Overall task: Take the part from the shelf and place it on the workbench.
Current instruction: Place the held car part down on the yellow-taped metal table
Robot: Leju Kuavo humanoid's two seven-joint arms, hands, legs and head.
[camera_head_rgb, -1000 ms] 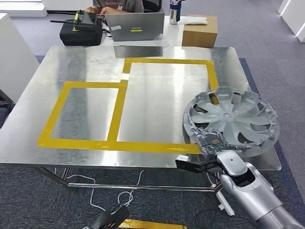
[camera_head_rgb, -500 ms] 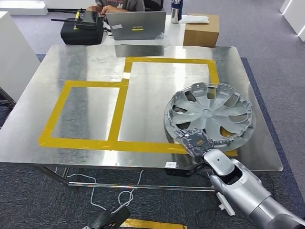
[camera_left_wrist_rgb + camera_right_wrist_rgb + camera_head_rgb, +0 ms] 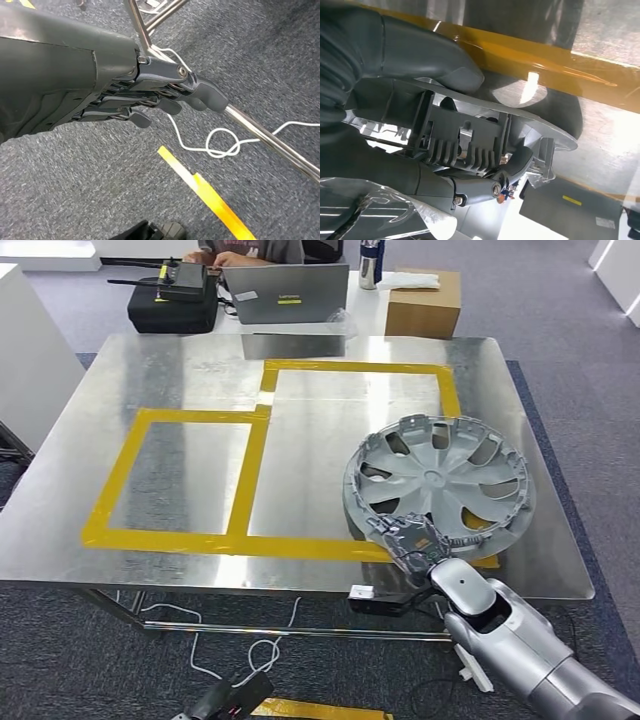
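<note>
The part is a grey plastic wheel cover with curved spokes, lying over the right side of the steel workbench, across the yellow tape corner. My right hand grips its near rim. In the right wrist view the thumb lies on one side of the ribbed rim and the fingers on the other, just above the tabletop. My left hand hangs beside the bench over the carpet, fingers straight and close together, holding nothing.
Yellow tape outlines two rectangles on the workbench. Behind it stand a laptop, a black case and a cardboard box, with a person seated there. White cable and chrome bench legs lie below.
My right hand carried the wheel cover left and farther onto the workbench, from overhanging the right edge to the tape corner. Over the last half second it barely moved.
</note>
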